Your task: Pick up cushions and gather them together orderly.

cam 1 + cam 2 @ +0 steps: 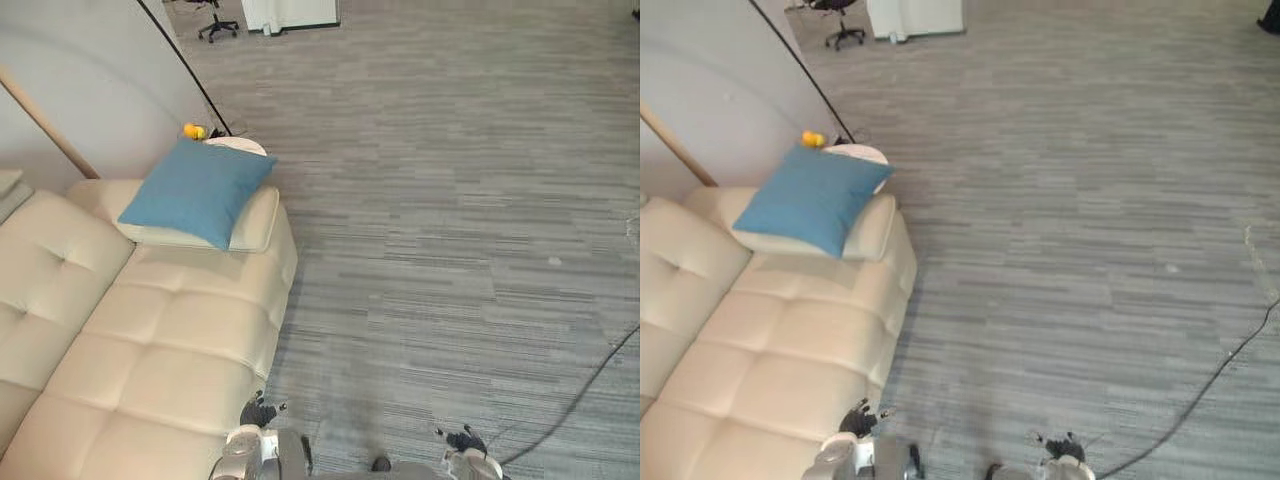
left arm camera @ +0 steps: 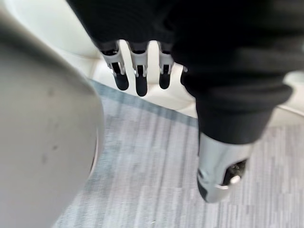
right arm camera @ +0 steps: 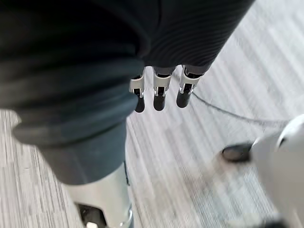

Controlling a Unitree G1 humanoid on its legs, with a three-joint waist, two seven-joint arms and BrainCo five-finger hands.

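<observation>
We see one blue cushion (image 1: 195, 190) in the head views, up at about ten o'clock, lying tilted on the far end of a cream sofa (image 1: 150, 350). It rests on a pale padded armrest (image 1: 258, 222), and one corner of it reaches out toward one o'clock over the armrest's top edge. The sofa's tufted seat runs from the cushion down to seven o'clock, with its backrest along the nine o'clock side. Just beyond the cushion, at eleven o'clock from it, a small yellow thing (image 1: 193, 131) sits beside a white round surface (image 1: 240, 145); we cannot tell what either one is. A wooden pole (image 1: 45, 125) leans against the grey wall (image 1: 90, 70) above the sofa. Grey striped carpet (image 1: 450, 200) covers everything from twelve o'clock round to five. An office chair (image 1: 215, 25) and the foot of a white cabinet (image 1: 290, 12) stand at the far twelve o'clock edge. Our left hand (image 2: 136, 71) hangs low at about seven o'clock, beside the sofa's front corner. Its fingers are straight and relaxed, its thumb stands apart, and it has hold of nothing. Our right hand (image 3: 159, 92) hangs at about five o'clock over bare carpet, with its fingers likewise straight and loose and nothing in its grasp. Both hands are well apart from the cushion.
</observation>
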